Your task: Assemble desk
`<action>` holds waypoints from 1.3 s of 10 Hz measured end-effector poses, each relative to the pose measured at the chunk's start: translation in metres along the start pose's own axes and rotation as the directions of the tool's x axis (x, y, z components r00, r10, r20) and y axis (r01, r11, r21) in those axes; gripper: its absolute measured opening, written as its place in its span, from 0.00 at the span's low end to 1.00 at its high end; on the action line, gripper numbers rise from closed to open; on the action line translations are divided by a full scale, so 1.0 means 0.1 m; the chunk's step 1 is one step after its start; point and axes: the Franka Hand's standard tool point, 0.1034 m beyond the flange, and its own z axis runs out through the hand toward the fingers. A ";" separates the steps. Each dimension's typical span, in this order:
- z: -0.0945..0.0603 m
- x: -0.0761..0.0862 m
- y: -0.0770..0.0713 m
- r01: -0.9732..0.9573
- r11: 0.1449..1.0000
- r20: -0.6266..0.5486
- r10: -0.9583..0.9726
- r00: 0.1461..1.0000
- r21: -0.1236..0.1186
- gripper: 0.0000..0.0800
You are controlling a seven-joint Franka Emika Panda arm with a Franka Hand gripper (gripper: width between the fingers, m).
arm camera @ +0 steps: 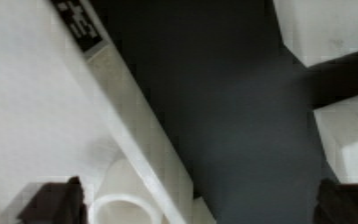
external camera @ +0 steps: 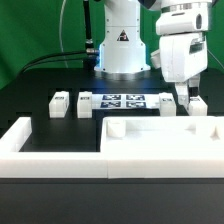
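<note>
Step in hand: as I judge it, taking up the rightmost leg post (external camera: pixel 198 110); the gripper (external camera: pixel 190 101) hangs low, right at it.
Fingers: spread wide, clamping nothing; in the wrist view the dark fingertips (arm camera: pixel 51 202) sit far apart with a broad dark gap between them.
Doing it well: centre the post between the fingers, come straight down and close on its flat sides, so it lifts square and untwisted.
Not settled: whether the post sits between the fingers or just behind them; the wrist view is too blurred to tell.
Border wall (external camera: pixel 20 135): well apart from the fingers, to the exterior view's left and along the front; no obstacle.
Far-left leg post (external camera: pixel 58 103): well apart from the fingers.
Second leg post (external camera: pixel 85 103): just beside the first, also well apart.
Marker board (external camera: pixel 122 101): flat, between those posts and the fingers.
Third leg post (external camera: pixel 163 104): near the fingers; an outer finger could knock it.
Tabletop (external camera: pixel 160 140): flat, rim up, just in front of the fingers; any carry must clear that rim.
</note>
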 end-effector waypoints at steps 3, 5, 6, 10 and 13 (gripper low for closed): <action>-0.01 -0.01 -0.03 -0.357 0.934 -0.002 0.357 0.934 0.008 0.81; -0.03 0.09 -0.17 -0.626 0.780 0.006 0.626 0.780 0.021 0.81; -0.01 0.14 -0.20 -0.689 0.724 -0.001 0.690 0.724 0.025 0.81; 0.01 0.17 -0.22 -0.759 0.650 -0.017 0.760 0.650 0.030 0.81; -0.12 0.34 -0.54 -0.852 0.524 0.010 0.852 0.524 -0.013 0.81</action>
